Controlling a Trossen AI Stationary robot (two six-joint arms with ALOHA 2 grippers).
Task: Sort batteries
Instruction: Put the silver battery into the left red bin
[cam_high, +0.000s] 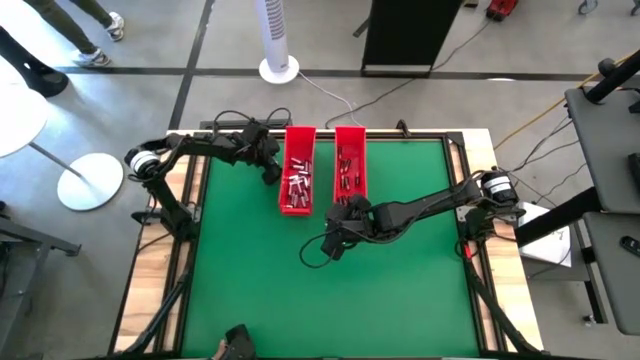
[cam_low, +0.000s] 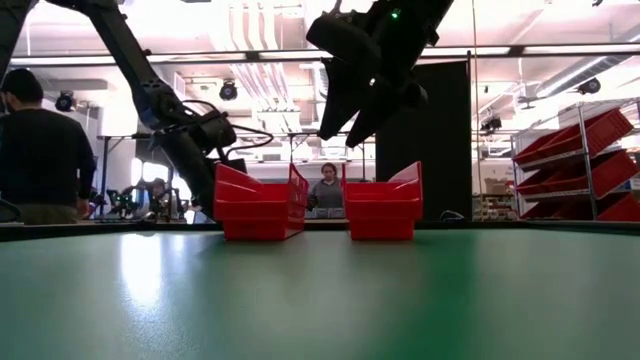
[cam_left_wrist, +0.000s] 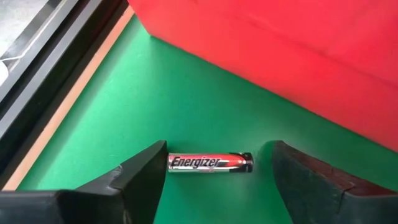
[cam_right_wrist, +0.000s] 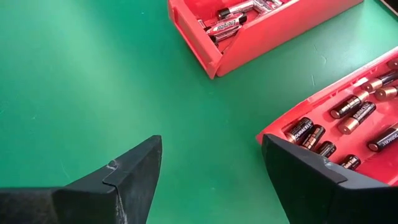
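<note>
A single silver, black and red battery (cam_left_wrist: 210, 163) lies on the green mat beside the outer wall of the left red tray (cam_high: 298, 170). My left gripper (cam_left_wrist: 217, 165) is low over it and open, with one finger at each end of the battery. Both the left tray and the right red tray (cam_high: 350, 165) hold several batteries: silver ones (cam_right_wrist: 227, 26) in the left, dark copper-topped ones (cam_right_wrist: 348, 118) in the right. My right gripper (cam_right_wrist: 211, 162) hangs open above the mat (cam_low: 350, 120), near the trays' near ends, with nothing between its fingers. My left gripper has one finger (cam_left_wrist: 146, 177) right against one end of the lying battery (cam_left_wrist: 173, 163), and I cannot tell whether it touches. The other finger stands clear of the far end. The battery rests flat on the mat, in line with the gap between the fingers.
The table's black rail and wooden rim (cam_left_wrist: 68, 99) run close beside my left gripper. Bare green mat (cam_high: 330, 300) stretches from the trays to the near edge. People (cam_low: 40, 160) stand in the room behind the table.
</note>
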